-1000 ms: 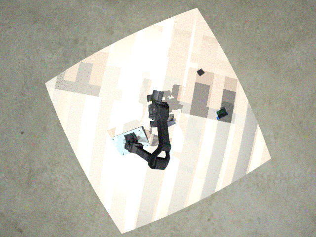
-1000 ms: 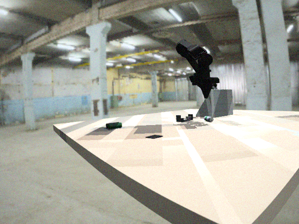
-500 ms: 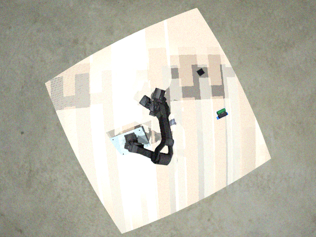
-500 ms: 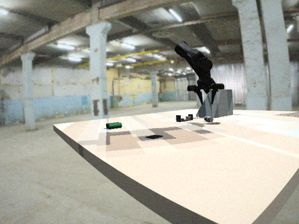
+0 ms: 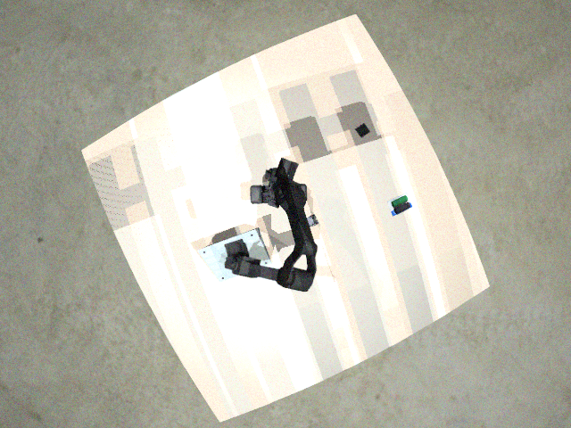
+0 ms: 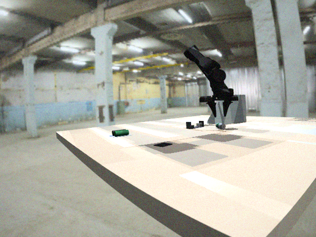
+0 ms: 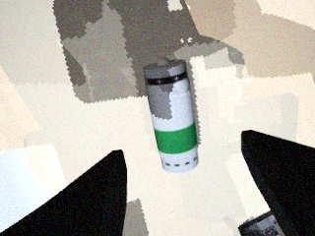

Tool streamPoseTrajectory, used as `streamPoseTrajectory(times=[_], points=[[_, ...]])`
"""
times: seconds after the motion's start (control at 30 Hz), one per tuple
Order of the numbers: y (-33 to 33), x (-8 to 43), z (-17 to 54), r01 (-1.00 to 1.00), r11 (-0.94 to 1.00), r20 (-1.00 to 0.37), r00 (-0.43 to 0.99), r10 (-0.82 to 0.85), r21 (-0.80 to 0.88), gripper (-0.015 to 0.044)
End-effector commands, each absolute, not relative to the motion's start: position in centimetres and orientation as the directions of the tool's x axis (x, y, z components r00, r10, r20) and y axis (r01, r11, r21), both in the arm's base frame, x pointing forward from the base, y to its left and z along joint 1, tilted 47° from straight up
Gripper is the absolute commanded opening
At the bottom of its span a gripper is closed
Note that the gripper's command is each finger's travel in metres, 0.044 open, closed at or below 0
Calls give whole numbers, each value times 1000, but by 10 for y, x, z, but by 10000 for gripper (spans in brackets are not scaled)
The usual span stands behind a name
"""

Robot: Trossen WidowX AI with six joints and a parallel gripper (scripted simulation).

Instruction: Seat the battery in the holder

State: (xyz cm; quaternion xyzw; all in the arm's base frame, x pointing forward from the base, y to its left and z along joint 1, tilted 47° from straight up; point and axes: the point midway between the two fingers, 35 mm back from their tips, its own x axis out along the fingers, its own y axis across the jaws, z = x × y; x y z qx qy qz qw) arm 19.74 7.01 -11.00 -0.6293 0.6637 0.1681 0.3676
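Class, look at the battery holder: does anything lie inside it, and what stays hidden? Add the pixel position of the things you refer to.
The exterior view shows the holder (image 6: 196, 127) with raised ends and no battery between them; the white battery (image 6: 220, 125) (image 7: 174, 118) lies outside. The holder's floor is too small there to make out.

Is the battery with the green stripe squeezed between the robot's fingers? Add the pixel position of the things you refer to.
No, the battery (image 6: 220, 125) (image 7: 174, 115) lies on the table below the open fingers.
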Motion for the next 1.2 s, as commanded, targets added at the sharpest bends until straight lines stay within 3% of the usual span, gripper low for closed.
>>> streamPoseTrajectory(times=[0.0, 1.13, 1.17], points=[[68, 196, -111, -966, 131, -695, 63, -716, -223, 243], [31, 199, -145, -966, 130, -693, 63, -718, -223, 243], [31, 199, -145, -966, 130, -693, 63, -718, -223, 216]])
